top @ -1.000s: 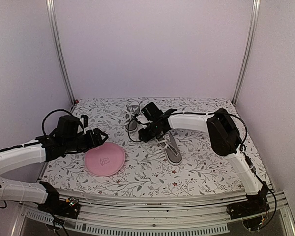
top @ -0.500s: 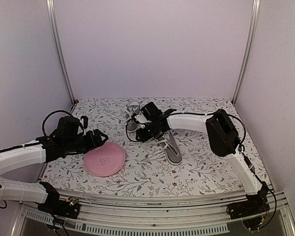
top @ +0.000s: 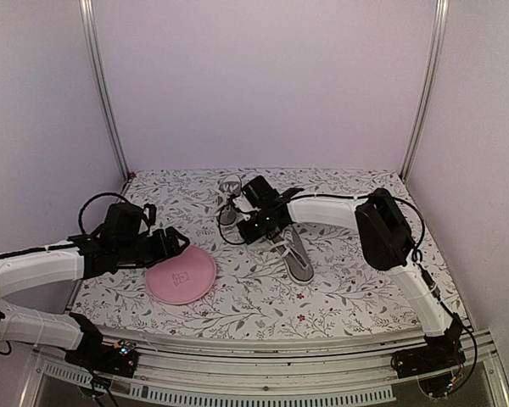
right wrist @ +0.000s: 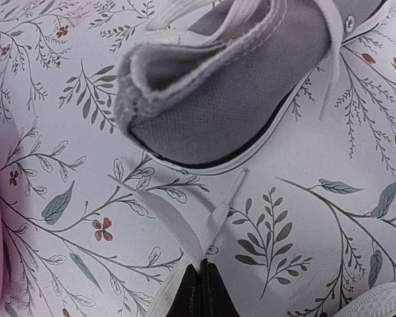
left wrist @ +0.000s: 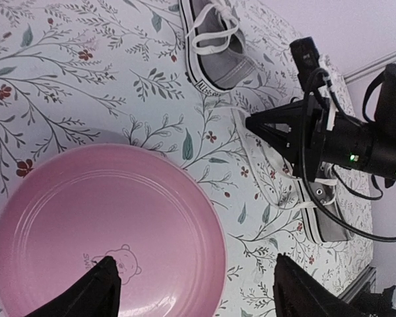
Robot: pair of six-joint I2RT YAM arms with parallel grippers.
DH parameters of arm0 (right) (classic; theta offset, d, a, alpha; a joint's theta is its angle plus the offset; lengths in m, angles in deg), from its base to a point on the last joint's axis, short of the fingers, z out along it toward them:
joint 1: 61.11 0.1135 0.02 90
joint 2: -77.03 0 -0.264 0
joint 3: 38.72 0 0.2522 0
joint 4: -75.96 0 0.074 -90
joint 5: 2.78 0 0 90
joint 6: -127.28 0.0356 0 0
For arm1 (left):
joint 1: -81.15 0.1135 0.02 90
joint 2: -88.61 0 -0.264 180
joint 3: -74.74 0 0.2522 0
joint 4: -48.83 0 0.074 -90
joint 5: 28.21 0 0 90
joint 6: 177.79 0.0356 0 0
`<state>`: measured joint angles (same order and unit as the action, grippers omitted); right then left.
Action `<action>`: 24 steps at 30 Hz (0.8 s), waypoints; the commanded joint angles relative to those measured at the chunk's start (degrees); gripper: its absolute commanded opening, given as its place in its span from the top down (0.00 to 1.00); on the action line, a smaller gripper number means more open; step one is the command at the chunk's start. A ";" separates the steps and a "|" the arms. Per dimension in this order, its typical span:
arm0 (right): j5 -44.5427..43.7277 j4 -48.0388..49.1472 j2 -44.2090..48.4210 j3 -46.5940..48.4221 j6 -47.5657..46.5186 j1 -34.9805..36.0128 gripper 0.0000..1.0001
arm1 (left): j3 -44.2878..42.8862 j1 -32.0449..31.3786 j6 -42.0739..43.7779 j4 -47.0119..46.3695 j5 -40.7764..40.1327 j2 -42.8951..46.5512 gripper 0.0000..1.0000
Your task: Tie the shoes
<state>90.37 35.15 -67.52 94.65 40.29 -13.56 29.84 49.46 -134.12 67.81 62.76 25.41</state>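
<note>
My left gripper (top: 176, 240) hangs with its jaws spread wide and nothing between them, over the far edge of the pink plate (top: 181, 275), well apart from both shoes. Right of it, the far shoe (top: 229, 208) sits heel toward me. Just on its near side, my right gripper (right wrist: 201, 276) is shut tight on a white lace (right wrist: 219, 216), low over the table (top: 348, 254). The near shoe (top: 297, 254) lies just right of that, its long axis running toward me and slightly rightward. The pinched lace sits between the two shoes; I judge it leads to the near one, though I can't be certain. The right arm is far nearer, so any pull starts there, away from the eyelets.
</note>
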 commanded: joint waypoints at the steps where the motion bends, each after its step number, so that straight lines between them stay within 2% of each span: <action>1: -2.16 0.04 11.78 -1.67 3.21 -0.75 0.98 | -2.46 -2.58 1.12 -2.34 0.87 -3.30 0.21; 6: -3.60 1.76 23.72 -11.39 5.46 -3.35 0.98 | -6.11 -6.45 0.91 -6.37 1.40 -10.49 0.22; 14: -5.44 6.26 44.20 -37.02 10.59 -11.90 0.98 | -17.40 -12.24 0.03 -10.57 2.59 -28.01 0.23; 20: -5.53 8.37 54.34 -51.81 12.01 -15.35 0.98 | -30.64 -13.41 -0.37 -3.37 -1.28 -42.57 0.32; 24: -5.45 9.49 57.56 -57.15 13.05 -15.47 0.98 | -38.72 -13.59 -0.16 2.41 -5.13 -50.95 0.36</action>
<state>84.89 42.12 -14.36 41.39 51.39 -29.61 -2.55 36.66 -134.56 63.28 62.17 -19.20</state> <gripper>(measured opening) 0.024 0.657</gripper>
